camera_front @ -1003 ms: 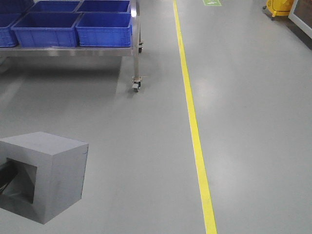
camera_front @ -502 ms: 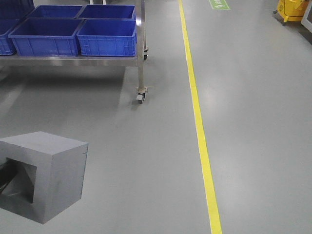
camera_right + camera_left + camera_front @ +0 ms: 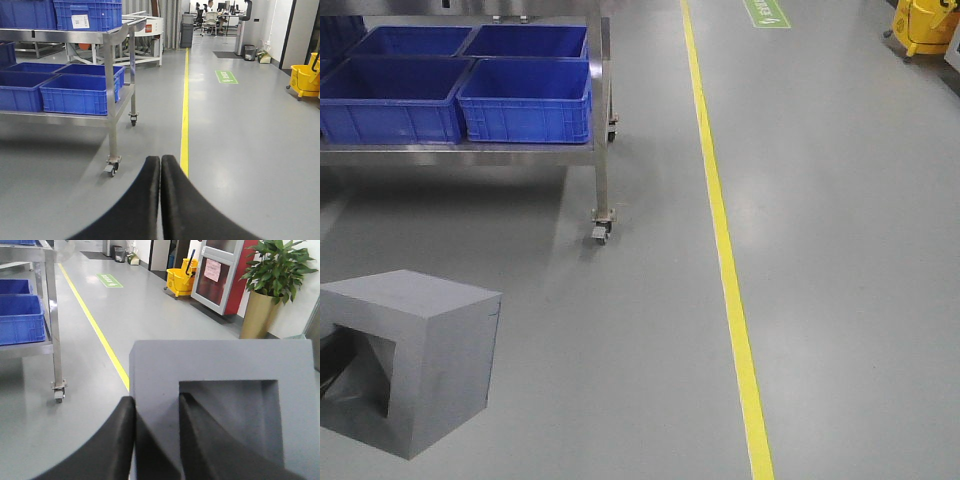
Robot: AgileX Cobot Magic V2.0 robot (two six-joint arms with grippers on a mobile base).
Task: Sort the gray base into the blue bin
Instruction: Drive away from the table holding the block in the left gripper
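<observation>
Left hand [image 3: 156, 409] clamps gray base [image 3: 225, 360], one finger inside recess [image 3: 240, 412]; right hand [image 3: 160, 161] closed.

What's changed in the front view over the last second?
The cart with the blue bins has slid down the front view, so the robot looks to be rolling toward it. The gray base stayed put in frame, clamped on one wall by the left end effector.

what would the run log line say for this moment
left claw: shut on gray base wall | right claw: shut, empty | blue bin: on cart shelf ahead | base not yet binned
</observation>
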